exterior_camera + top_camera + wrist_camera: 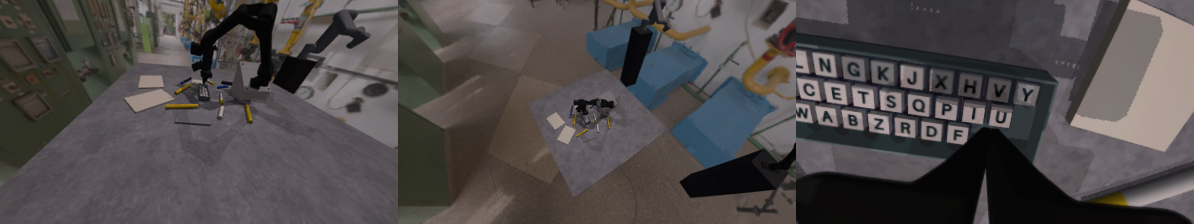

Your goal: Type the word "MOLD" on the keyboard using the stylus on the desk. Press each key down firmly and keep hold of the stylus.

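Note:
The dark green keyboard lies flat on the desk. The wrist view shows its white keys; the L key is cut by the left edge, the D key is in the bottom row, and M and O are out of view. My gripper is shut, with no stylus seen between the fingers. Its tips are over the keyboard's Y/U end, just below the U key; contact cannot be told. Several pens lie around the keyboard; which is the stylus cannot be told.
Yellow pens, a white one and a blue one surround the keyboard. A cream block is beyond its Y end. Two pale pads lie left; a grey stand is right.

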Available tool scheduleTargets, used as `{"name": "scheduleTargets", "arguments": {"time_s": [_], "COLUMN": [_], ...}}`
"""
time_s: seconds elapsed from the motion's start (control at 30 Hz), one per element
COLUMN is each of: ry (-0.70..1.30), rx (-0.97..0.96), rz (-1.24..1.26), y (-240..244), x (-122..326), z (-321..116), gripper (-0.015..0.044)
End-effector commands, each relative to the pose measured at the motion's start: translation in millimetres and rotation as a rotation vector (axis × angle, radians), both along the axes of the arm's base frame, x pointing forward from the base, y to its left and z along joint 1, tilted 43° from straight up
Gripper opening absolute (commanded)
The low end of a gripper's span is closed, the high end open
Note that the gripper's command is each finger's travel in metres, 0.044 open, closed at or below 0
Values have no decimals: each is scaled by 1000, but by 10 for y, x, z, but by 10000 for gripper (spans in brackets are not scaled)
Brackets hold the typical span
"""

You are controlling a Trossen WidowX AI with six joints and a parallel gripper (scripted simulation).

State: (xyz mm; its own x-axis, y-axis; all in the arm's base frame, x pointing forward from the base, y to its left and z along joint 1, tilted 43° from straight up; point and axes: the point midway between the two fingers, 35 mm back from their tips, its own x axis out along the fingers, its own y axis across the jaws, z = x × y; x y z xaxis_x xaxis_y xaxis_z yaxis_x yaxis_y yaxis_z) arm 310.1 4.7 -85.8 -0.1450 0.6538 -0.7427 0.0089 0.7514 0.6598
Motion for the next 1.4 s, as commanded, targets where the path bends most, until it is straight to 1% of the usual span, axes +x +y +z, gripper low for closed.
{"name": "scheduleTargets", "arguments": {"time_s": [0.0, 0.13, 0.53, 0.67, 0.73, 1.2, 1.37], "ry": [1, 2, 3, 3, 4, 4, 4], "rx": [-2, -1, -1, 1, 3, 3, 0], "rz": [7, 7, 7, 6, 7, 7, 7], "y": [21, 145, 172, 588, 676, 660, 294], "x": [-47, -266, -274, -263, -275, -268, -182], "z": [22, 169, 195, 557, 631, 648, 1054], "gripper": [0, 0, 0, 0, 0, 0, 0]}}
